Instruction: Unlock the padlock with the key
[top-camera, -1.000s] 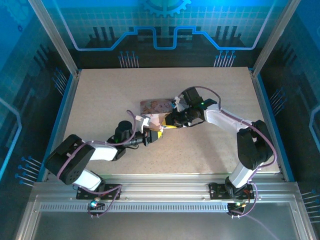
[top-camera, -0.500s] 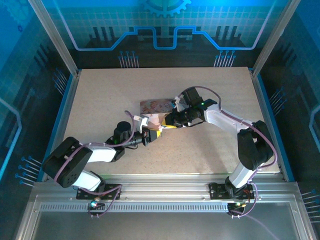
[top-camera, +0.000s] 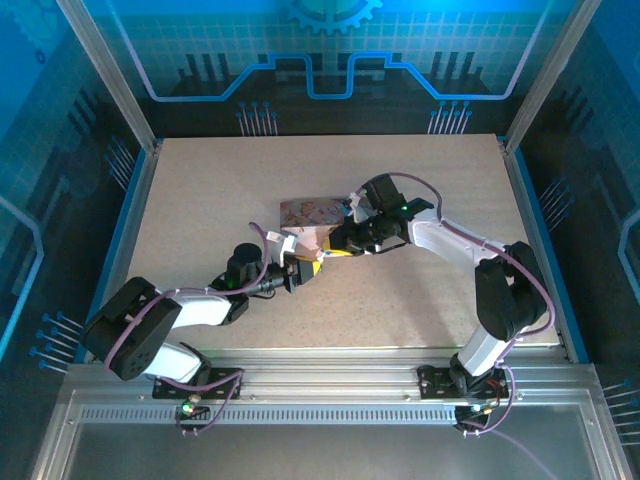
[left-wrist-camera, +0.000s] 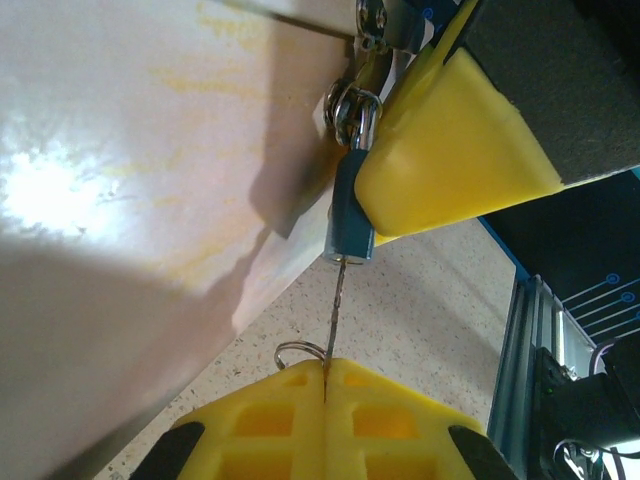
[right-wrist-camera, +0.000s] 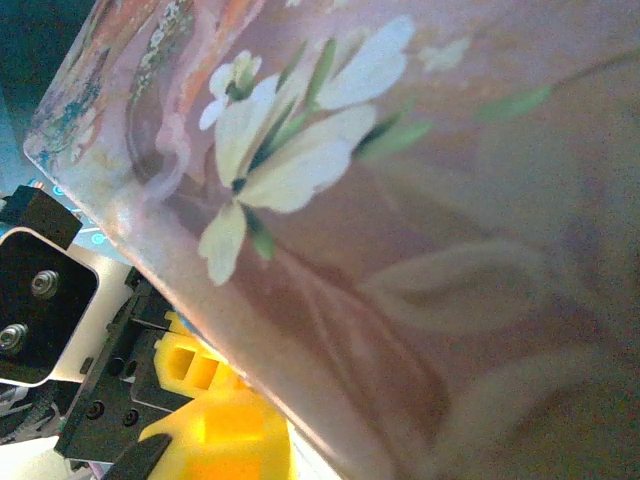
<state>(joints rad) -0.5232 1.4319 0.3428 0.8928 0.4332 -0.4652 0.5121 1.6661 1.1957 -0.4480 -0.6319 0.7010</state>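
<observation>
The padlock (left-wrist-camera: 350, 215), small and bluish-grey, hangs by its silver shackle (left-wrist-camera: 353, 105) against the wall of the pink floral box (left-wrist-camera: 150, 150). My left gripper (left-wrist-camera: 326, 366) is shut on the key (left-wrist-camera: 337, 298), a thin dark blade whose tip meets the lock's underside; its ring (left-wrist-camera: 298, 350) pokes out beside the fingers. One yellow finger (left-wrist-camera: 450, 150) of my right gripper (top-camera: 335, 247) presses against the lock's right side; its other finger is hidden behind the box. In the top view my left gripper (top-camera: 306, 270) sits just in front of the box (top-camera: 308, 213).
The box lid (right-wrist-camera: 400, 200) with its white flowers lies right over the right wrist camera, with one yellow finger (right-wrist-camera: 220, 430) below it. A blue rail and metal frame (left-wrist-camera: 520, 350) border the speckled table (left-wrist-camera: 430, 300) on the right.
The left arm's rear links have swung slightly left and down. Both grippers and the box stay where they were.
</observation>
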